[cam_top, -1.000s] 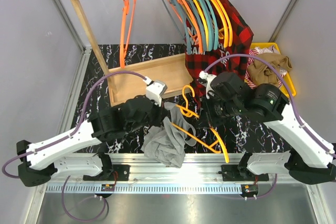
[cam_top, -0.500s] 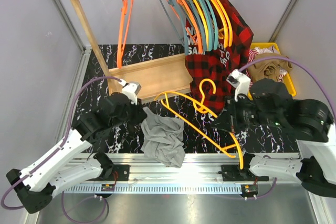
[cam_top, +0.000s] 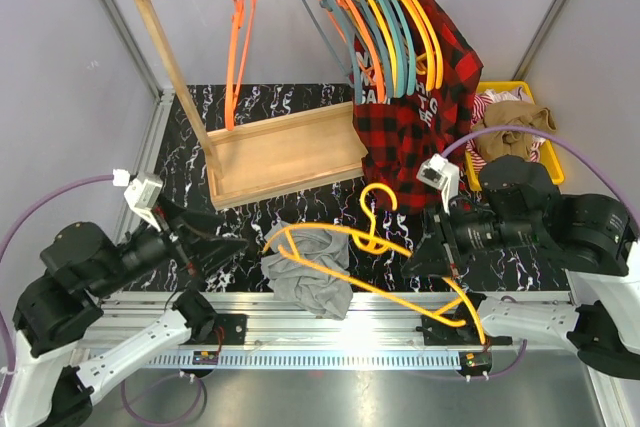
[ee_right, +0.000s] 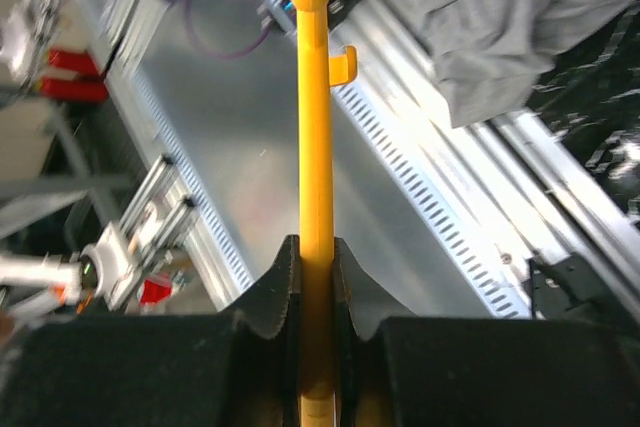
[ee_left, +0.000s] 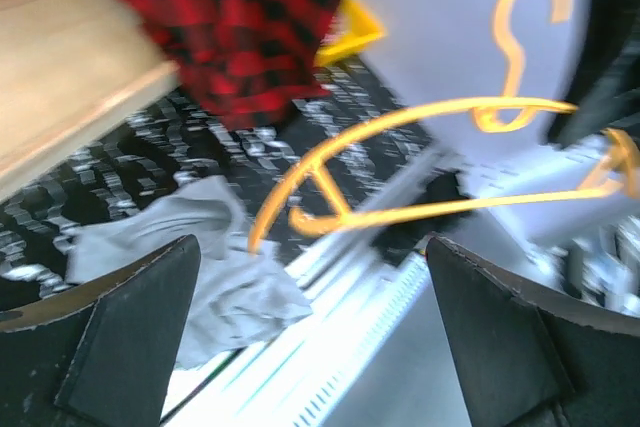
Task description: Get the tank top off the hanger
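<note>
The grey tank top (cam_top: 312, 269) lies crumpled on the black marbled table near the front rail, also seen in the left wrist view (ee_left: 205, 272) and the right wrist view (ee_right: 520, 7). The yellow-orange hanger (cam_top: 375, 215) hangs in the air just above and to the right of it, bare of cloth. My right gripper (cam_top: 435, 255) is shut on the hanger's curved shoulder. My left gripper (cam_top: 222, 249) is drawn back to the left of the tank top, open and empty (ee_left: 315, 347). The hanger (ee_left: 430, 122) shows ahead of it.
A wooden rack (cam_top: 280, 152) stands at the back, with several hangers and a red plaid shirt (cam_top: 410, 117) on its rail. A lone orange hanger (cam_top: 240, 37) hangs at the rail's left. A yellow bin (cam_top: 520, 122) of clothes sits at the back right.
My left gripper has opened, let go of the tank top and pulled back to the left. The right gripper has drawn the hanger clear; the tank top now lies on the table.
</note>
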### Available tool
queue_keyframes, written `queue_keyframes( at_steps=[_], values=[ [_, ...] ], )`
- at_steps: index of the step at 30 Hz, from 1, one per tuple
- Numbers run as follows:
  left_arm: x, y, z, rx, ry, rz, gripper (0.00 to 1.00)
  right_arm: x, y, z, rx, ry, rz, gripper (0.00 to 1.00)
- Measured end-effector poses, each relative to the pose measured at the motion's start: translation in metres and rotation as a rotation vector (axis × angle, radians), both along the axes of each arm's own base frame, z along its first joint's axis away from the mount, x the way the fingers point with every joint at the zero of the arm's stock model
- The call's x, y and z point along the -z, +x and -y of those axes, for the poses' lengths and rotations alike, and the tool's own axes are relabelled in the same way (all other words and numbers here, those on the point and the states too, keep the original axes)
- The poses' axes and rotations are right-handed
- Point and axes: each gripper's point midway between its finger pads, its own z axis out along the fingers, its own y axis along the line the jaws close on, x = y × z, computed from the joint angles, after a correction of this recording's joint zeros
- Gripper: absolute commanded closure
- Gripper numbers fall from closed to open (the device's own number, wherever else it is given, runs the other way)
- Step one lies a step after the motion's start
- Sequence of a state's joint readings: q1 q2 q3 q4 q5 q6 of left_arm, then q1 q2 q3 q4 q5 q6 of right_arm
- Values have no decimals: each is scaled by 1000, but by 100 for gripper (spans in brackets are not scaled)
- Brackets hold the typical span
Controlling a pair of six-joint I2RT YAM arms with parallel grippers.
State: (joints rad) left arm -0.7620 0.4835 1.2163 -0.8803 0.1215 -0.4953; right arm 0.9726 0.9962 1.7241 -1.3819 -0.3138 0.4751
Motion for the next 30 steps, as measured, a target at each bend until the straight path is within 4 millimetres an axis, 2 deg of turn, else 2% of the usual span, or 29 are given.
queue_keyframes(
  at_steps=[3, 8, 11, 20, 24, 30],
  values=[
    [-9, -26, 3, 108, -49, -9, 1, -5, -25, -1, -134, 48, -39, 100],
    [1, -63, 17, 316, -66, -104, 1, -16, -56, 1, -313, 119, -81, 100],
    [11, -79, 24, 417, -65, -164, 1, -20, -65, 2, -378, 142, -91, 100],
    [2, -113, 39, 675, -160, -226, 1, -14, -60, -10, -426, 120, -104, 100],
    [5, -122, 40, 741, -161, -251, 1, -13, -53, -16, -403, 109, -90, 100],
    [9, -128, 39, 781, -143, -263, 1, -22, -44, -22, -380, 146, -36, 100]
  ],
)
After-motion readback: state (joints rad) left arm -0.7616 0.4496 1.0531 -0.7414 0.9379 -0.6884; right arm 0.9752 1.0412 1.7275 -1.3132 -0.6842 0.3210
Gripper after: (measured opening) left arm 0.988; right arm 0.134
